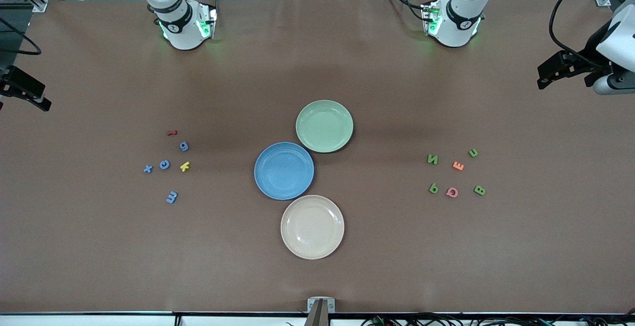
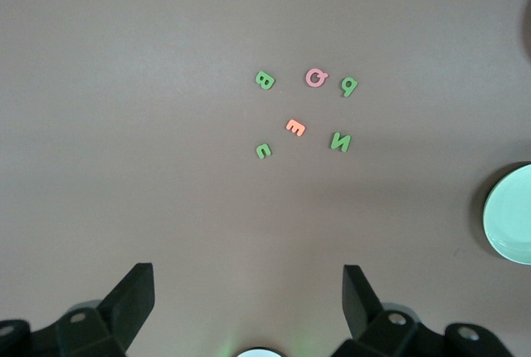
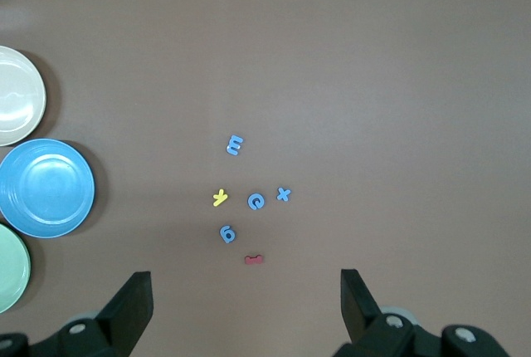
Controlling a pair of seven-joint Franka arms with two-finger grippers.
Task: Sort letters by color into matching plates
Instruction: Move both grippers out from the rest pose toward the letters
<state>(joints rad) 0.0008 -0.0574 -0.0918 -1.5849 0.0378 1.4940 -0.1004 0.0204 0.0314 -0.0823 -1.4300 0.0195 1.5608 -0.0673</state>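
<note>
Brown paper covers the whole worktop [image 1: 317, 58], and three plates sit touching in a chain at its middle: the green plate [image 1: 324, 126] farthest from the front camera, the blue plate [image 1: 284, 170] against it at its 7 o'clock, and the cream plate [image 1: 312, 227] nearest the camera, at the blue plate's 5 o'clock. Toward the right arm's end lies a loose cluster of small letters, all well apart from the plates: the blue g [image 1: 184, 146], blue c [image 1: 164, 164], blue x [image 1: 148, 168] and blue m [image 1: 171, 197], with a red letter [image 1: 171, 132] at the g's 11 o'clock and a yellow letter [image 1: 185, 166] just beside the c at its 3 o'clock. Toward the left arm's end lies the other cluster: the green N [image 1: 433, 159], green u [image 1: 473, 153], green p [image 1: 433, 188] and green B [image 1: 479, 190], with an orange E [image 1: 458, 165] between N and u and a pink Q [image 1: 452, 192] between p and B. None of the letters is on a plate. Both arms wait at the edges of the worktop. The left tool [image 2: 249, 303] hangs over bare paper near the green cluster, its fingers spread wide and holding nothing. The right tool [image 3: 246, 303] hangs over bare paper near the blue cluster, likewise spread wide and holding nothing.
</note>
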